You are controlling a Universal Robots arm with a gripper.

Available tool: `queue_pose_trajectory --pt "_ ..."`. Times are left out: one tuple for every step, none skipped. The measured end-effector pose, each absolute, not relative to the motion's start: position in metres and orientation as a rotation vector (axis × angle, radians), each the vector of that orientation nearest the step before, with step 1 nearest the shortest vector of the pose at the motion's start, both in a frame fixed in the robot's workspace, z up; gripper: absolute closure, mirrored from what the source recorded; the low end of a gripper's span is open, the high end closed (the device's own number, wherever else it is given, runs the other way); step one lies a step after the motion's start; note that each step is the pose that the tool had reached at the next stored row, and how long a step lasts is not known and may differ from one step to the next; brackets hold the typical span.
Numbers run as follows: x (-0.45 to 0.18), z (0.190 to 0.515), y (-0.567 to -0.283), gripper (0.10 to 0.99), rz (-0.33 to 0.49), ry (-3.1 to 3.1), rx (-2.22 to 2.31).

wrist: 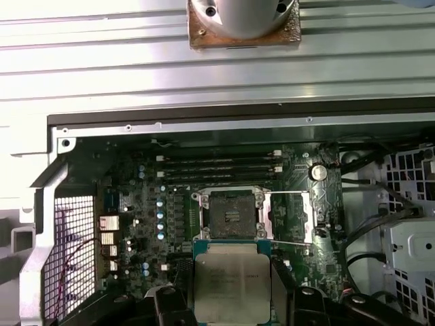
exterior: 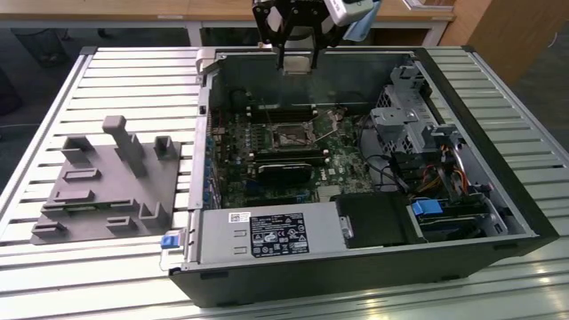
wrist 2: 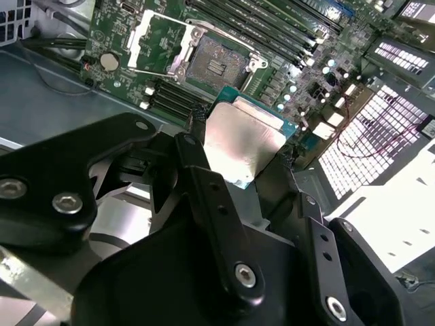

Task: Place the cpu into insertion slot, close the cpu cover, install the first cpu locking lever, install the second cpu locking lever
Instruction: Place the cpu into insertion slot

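Nearest, the black tool (wrist 2: pixel 241 156) grips the cpu (wrist 2: pixel 248 136) by two opposite edges, jaws narrowed to the chip's width, its silvery top showing in both wrist views. Below, the slatted tabletop (exterior: pixel 133 80) carries an open computer case (exterior: pixel 356 280) with a green motherboard (wrist: pixel 136 204) inside. On it, the cpu cover (wrist: pixel 289 217) lies flipped open beside the bare insertion slot (wrist: pixel 231 216); the chip hangs above, clear of the board.
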State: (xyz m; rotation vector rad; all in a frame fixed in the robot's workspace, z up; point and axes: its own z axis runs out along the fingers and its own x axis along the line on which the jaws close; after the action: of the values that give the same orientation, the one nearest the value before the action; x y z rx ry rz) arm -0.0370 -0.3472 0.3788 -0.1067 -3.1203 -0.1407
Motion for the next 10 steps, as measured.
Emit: queue_pose_trajectory --pt "-0.037 0.3788 -0.3472 0.549 -0.141 -3.12 -0.113" --pt "-0.037 0.3788 -0.3472 0.549 -0.141 -3.12 -0.118" --pt "-0.037 0.3788 -0.3472 0.549 -0.141 -3.12 -0.123" --pt "-0.037 0.3788 -0.3472 0.549 -0.141 -3.12 -0.128" --pt "-0.037 0.3788 -0.3472 0.549 -0.141 -3.12 -0.133" --pt "-0.037 0.3788 -0.3472 0.549 -0.141 -3.12 -0.137" --pt "-0.037 0.3788 -0.3472 0.549 -0.141 -3.12 -0.142" --pt "-0.037 0.3788 -0.3472 0.549 -0.141 -3.12 -0.147" --pt "-0.037 0.3788 -0.3472 0.549 -0.141 -3.12 -0.152" --pt "-0.037 0.3788 -0.3472 0.549 -0.141 -3.12 -0.157"
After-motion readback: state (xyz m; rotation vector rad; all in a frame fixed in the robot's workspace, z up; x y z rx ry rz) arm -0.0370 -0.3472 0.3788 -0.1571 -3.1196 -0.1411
